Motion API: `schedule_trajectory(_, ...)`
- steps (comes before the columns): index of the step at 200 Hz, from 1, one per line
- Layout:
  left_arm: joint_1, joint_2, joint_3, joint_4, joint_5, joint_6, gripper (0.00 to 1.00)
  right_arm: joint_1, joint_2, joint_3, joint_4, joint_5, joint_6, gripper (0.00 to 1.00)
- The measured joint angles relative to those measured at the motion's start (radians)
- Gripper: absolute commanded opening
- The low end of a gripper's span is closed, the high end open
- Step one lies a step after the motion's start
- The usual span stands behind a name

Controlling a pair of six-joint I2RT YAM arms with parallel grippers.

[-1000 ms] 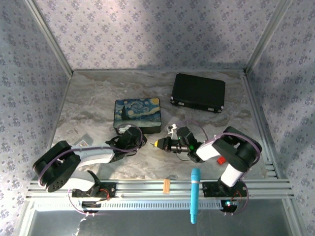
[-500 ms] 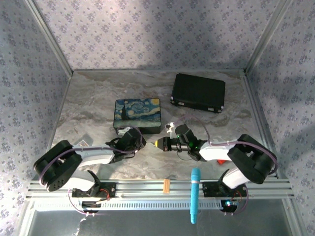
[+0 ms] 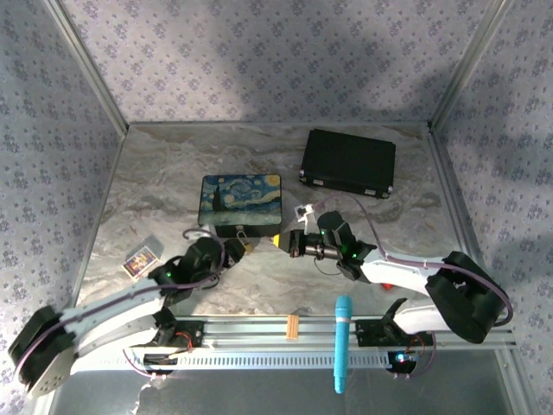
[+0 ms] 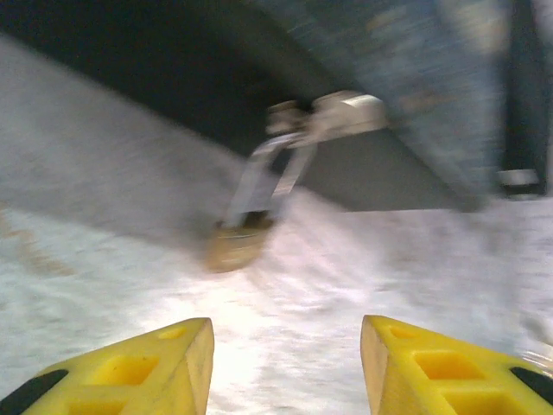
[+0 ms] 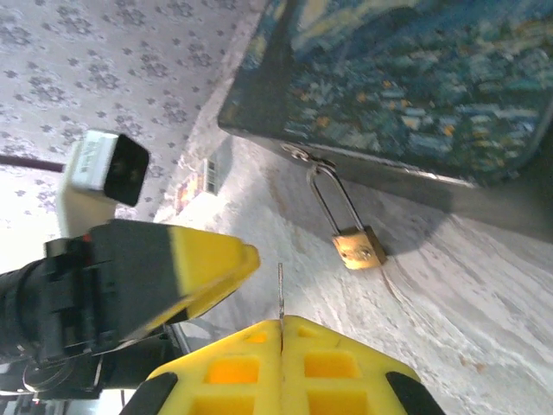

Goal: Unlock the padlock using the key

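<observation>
The left end effector (image 4: 285, 341) gapes wide below the padlock (image 4: 238, 242) mid-frame; the right end effector (image 5: 281, 337) pinches the key (image 5: 281, 290), bottom centre.

Starry tin (image 3: 241, 201), black case (image 3: 348, 162)

Padlock (image 4: 235, 245) motion-blurred in left wrist view; key (image 5: 281, 290) mostly hidden inside right tool (image 5: 281, 328).

Your padlock (image 5: 359, 248) has a dull brass body and a smooth, bright metal shackle. The painted tin (image 5: 415, 86) looks glossy. You have a marble-patterned worktop (image 3: 173, 173) with a soft sheen. The right gripper (image 5: 281, 324) has matt yellow plastic fingers (image 5: 346, 376), and the key (image 5: 281, 290) is probably thin bare metal.
</observation>
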Motion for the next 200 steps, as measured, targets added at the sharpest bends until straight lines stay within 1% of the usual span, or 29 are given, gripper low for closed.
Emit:
schedule_trajectory(13, -0.005, -0.103, -0.037, 0.074, 0.000, 0.021, 0.64, -0.003, -0.004, 0.008, 0.008, -0.014, 0.004, 0.00)
schedule_trajectory(29, -0.010, -0.189, -0.065, 0.146, 0.002, 0.045, 0.65, -0.003, -0.006, 0.013, 0.035, -0.032, 0.016, 0.00)
schedule_trajectory(47, -0.010, -0.227, -0.071, 0.221, 0.018, 0.068, 0.65, -0.002, -0.010, 0.016, 0.079, -0.056, 0.039, 0.00)
schedule_trajectory(62, -0.010, -0.214, -0.071, 0.291, 0.042, 0.075, 0.64, 0.005, -0.010, 0.027, 0.106, -0.070, 0.054, 0.00)
schedule_trajectory(83, -0.010, -0.146, -0.073, 0.390, 0.082, 0.080, 0.60, 0.021, -0.012, 0.052, 0.129, -0.088, 0.061, 0.00)
schedule_trajectory(99, -0.011, -0.096, -0.079, 0.462, 0.106, 0.082, 0.60, 0.032, -0.016, 0.066, 0.146, -0.099, 0.066, 0.00)
schedule_trajectory(116, -0.016, -0.082, -0.082, 0.494, 0.119, 0.090, 0.60, 0.039, -0.020, 0.067, 0.166, -0.106, 0.074, 0.00)
schedule_trajectory(141, -0.017, -0.068, -0.082, 0.554, 0.128, 0.098, 0.54, 0.044, -0.021, 0.067, 0.180, -0.113, 0.083, 0.00)
schedule_trajectory(162, -0.017, -0.039, -0.081, 0.594, 0.136, 0.102, 0.47, 0.048, -0.021, 0.067, 0.187, -0.116, 0.084, 0.00)
schedule_trajectory(181, -0.017, -0.018, -0.081, 0.615, 0.150, 0.100, 0.38, 0.051, -0.021, 0.067, 0.191, -0.119, 0.084, 0.00)
schedule_trajectory(200, -0.020, -0.014, -0.081, 0.630, 0.153, 0.103, 0.33, 0.051, -0.021, 0.067, 0.192, -0.121, 0.087, 0.00)
